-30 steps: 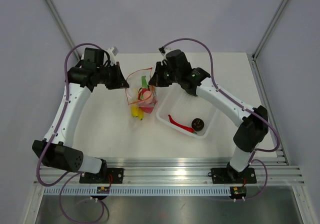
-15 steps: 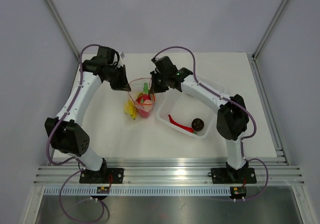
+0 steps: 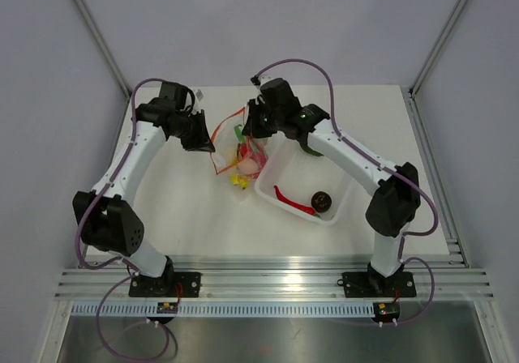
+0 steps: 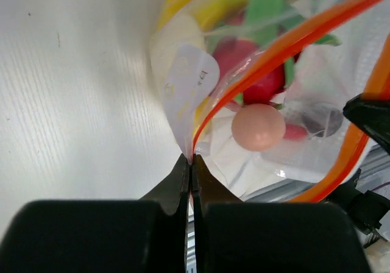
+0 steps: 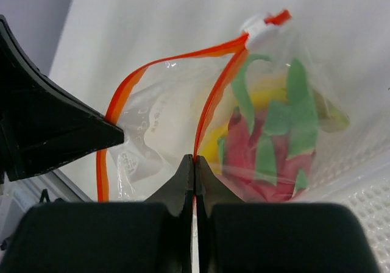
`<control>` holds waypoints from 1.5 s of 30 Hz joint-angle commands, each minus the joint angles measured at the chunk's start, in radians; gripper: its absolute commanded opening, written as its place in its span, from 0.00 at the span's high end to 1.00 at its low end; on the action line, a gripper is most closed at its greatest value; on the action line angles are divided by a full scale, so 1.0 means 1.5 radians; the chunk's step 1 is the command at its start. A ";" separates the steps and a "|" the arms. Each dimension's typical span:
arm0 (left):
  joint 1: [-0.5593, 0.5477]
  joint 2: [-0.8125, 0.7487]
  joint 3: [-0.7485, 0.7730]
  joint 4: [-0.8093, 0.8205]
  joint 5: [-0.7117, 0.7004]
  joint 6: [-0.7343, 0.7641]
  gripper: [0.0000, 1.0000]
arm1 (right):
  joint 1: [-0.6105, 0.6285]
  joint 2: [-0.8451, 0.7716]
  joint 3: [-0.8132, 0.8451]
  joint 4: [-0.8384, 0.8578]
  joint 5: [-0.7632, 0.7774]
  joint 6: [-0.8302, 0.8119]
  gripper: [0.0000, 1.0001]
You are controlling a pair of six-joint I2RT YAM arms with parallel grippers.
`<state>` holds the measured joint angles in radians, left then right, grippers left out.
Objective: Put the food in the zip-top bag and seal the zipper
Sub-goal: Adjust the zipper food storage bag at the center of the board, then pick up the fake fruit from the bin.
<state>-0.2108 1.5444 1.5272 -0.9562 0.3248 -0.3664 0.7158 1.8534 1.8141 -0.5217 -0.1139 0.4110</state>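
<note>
The zip-top bag (image 3: 235, 154) hangs between both grippers, mouth open, beside the tray's left wall. My left gripper (image 3: 209, 142) is shut on the orange-red zipper strip (image 4: 262, 60) at one side of the mouth. My right gripper (image 3: 247, 131) is shut on the strip (image 5: 216, 96) at the other side. Inside the bag I see the pink-red dragon fruit (image 5: 274, 157), the yellow banana (image 3: 238, 181) and a pale pinkish round piece (image 4: 258, 127). The long red chilli (image 3: 293, 202) and the dark round fruit (image 3: 321, 199) lie in the tray.
A rigid clear rectangular tray (image 3: 312, 171) stands right of the bag, under the right arm. The white zipper slider (image 5: 256, 27) sits at the far end of the strip. The table's back edge lies just behind the grippers.
Both grippers still hold the bag beside the tray, the left one now lower. Both stay shut on the strip.
</note>
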 commanded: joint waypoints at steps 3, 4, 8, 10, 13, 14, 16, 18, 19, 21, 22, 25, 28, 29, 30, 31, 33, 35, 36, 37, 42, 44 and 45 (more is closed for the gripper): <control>-0.003 -0.007 0.088 -0.025 0.011 0.004 1.00 | -0.001 0.007 0.069 -0.010 0.004 -0.018 1.00; -0.003 -0.015 0.109 -0.030 0.016 0.005 1.00 | -0.001 -0.002 0.075 -0.008 0.012 -0.021 1.00; -0.003 -0.049 0.150 -0.032 0.026 0.001 1.00 | 0.000 -0.039 0.078 0.004 0.033 -0.025 1.00; -0.003 -0.049 0.117 -0.023 0.019 0.003 1.00 | -0.001 -0.037 0.052 0.014 0.029 -0.020 1.00; -0.003 -0.034 0.038 -0.012 0.004 0.005 1.00 | -0.001 -0.019 0.002 0.039 0.014 -0.005 1.00; -0.003 -0.032 -0.001 0.004 0.001 0.005 1.00 | -0.001 -0.014 -0.023 0.047 0.005 0.001 1.00; -0.003 -0.028 -0.022 0.012 -0.006 0.004 1.00 | -0.001 0.004 -0.039 0.052 -0.002 0.005 1.00; -0.003 -0.029 -0.033 0.016 -0.006 0.005 1.00 | -0.001 0.009 -0.061 0.055 -0.010 0.010 1.00; -0.003 -0.031 -0.036 0.017 -0.006 0.007 1.00 | -0.001 0.007 -0.068 0.064 -0.014 0.011 1.00; -0.003 -0.038 -0.036 0.018 0.000 0.007 1.00 | -0.001 0.004 -0.080 0.068 -0.016 0.012 1.00; -0.003 -0.041 -0.033 0.020 0.004 0.007 1.00 | -0.001 0.000 -0.081 0.067 -0.018 0.012 1.00; -0.004 -0.044 -0.028 0.021 0.027 0.002 1.00 | -0.001 -0.009 -0.078 0.055 -0.012 0.008 1.00; -0.006 -0.054 -0.029 0.031 0.045 -0.005 1.00 | -0.001 -0.028 -0.072 0.046 -0.005 0.002 0.64; -0.006 -0.057 -0.030 0.033 0.050 -0.006 1.00 | -0.001 -0.034 -0.070 0.038 -0.001 -0.003 0.55; -0.007 -0.062 -0.030 0.034 0.056 -0.008 1.00 | -0.001 -0.039 -0.068 0.034 0.003 -0.005 0.50; -0.007 -0.063 -0.031 0.038 0.058 -0.010 1.00 | -0.001 -0.056 -0.069 0.027 0.014 -0.007 0.40; -0.009 -0.063 -0.035 0.040 0.062 -0.012 1.00 | -0.001 -0.078 -0.079 0.022 0.028 -0.017 0.30; -0.009 -0.062 -0.045 0.043 0.064 -0.012 1.00 | -0.001 -0.119 -0.097 0.012 0.058 -0.030 0.22; -0.009 -0.060 -0.046 0.045 0.065 -0.012 1.00 | -0.001 -0.149 -0.105 0.005 0.069 -0.034 0.22; -0.009 -0.061 -0.048 0.048 0.066 -0.013 1.00 | -0.001 -0.165 -0.113 -0.001 0.097 -0.040 0.21; -0.009 -0.060 -0.053 0.055 0.069 -0.014 1.00 | -0.016 -0.271 -0.215 -0.007 0.197 -0.062 0.17; -0.009 -0.059 -0.055 0.057 0.070 -0.014 1.00 | -0.045 -0.290 -0.266 -0.021 0.211 -0.055 0.17; -0.010 -0.058 -0.056 0.057 0.072 -0.013 1.00 | -0.054 -0.304 -0.284 -0.027 0.213 -0.053 0.18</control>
<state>-0.2222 1.4918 1.4483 -0.9176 0.3943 -0.3782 0.6834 1.4239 1.4681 -0.5201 0.1059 0.3477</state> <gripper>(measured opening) 0.005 0.827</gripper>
